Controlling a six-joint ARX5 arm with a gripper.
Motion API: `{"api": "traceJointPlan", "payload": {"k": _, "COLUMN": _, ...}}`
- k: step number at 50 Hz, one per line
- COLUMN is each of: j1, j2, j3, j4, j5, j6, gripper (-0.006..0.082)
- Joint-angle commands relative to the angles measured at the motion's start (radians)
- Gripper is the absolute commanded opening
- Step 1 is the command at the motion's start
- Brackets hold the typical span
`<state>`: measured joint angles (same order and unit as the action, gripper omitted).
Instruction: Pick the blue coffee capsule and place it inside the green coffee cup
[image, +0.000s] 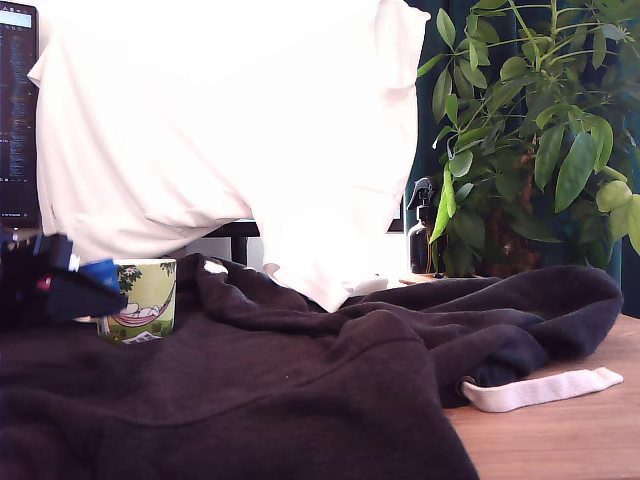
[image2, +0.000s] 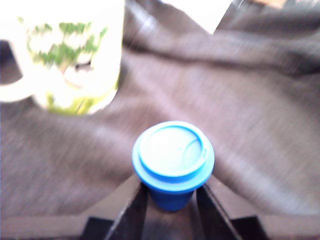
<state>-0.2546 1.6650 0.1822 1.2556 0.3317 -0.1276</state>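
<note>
- gripper (image2: 170, 200) clamped on the blue coffee capsule (image2: 173, 162), one finger on each side of its lower body, below the wider rim; capsule held upright, lid side up, lifted clear of the dark cloth (image2: 240, 115)
- capsule looks light, stiff plastic, smooth and tapered (could slip downward if the squeeze is weak); the hold under the rim seems right, the rim acts as a stop
- green coffee cup (image: 146, 298) stands upright on the cloth at the exterior view's left, capsule (image: 98, 272) just beside its rim, at about rim height
- wrist view blurred, mug (image2: 75, 55) overexposed, opening not visible
- mug ceramic, hard rim; a clipped rim could tip it on the soft, wrinkled cloth
- room: open above the mug; white fabric (image: 230, 120) hangs behind, plant (image: 540, 130) and spray bottle (image: 422, 225) well apart on the exterior view's right
- bare wood table (image: 560, 440) only at that view's lower right
</note>
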Motion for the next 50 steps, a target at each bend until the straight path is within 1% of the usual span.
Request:
{"api": "traceJointPlan", "payload": {"k": 1, "j1": -0.003, "j2": 0.008, "j3": 0.03, "j4": 0.019, "j5": -0.001, "j6": -0.003, "gripper": 0.0056}}
{"api": "traceJointPlan", "payload": {"k": 10, "j1": -0.003, "j2": 0.009, "j3": 0.125, "j4": -0.019, "j5": -0.006, "j6": -0.002, "gripper": 0.0056}}
{"api": "traceJointPlan", "payload": {"k": 18, "j1": 0.002, "j2": 0.009, "j3": 0.215, "j4": -0.118, "j5": -0.055, "j6": 0.021, "gripper": 0.0057}}
{"api": "traceJointPlan", "payload": {"k": 23, "j1": 0.019, "j2": 0.009, "j3": 0.267, "j4": -0.19, "j5": -0.083, "j6": 0.034, "gripper": 0.0057}}
{"api": "traceJointPlan", "payload": {"k": 32, "j1": 0.059, "j2": 0.009, "j3": 0.348, "j4": -0.267, "j5": -0.132, "j6": 0.034, "gripper": 0.0057}}
{"api": "traceJointPlan", "payload": {"k": 43, "j1": 0.083, "j2": 0.011, "j3": 0.43, "j4": -0.41, "j5": -0.138, "j6": 0.034, "gripper": 0.0057}}
{"api": "traceJointPlan", "payload": {"k": 50, "j1": 0.082, "j2": 0.011, "j3": 0.454, "j4": -0.48, "j5": -0.138, "j6": 0.034, "gripper": 0.0058}}
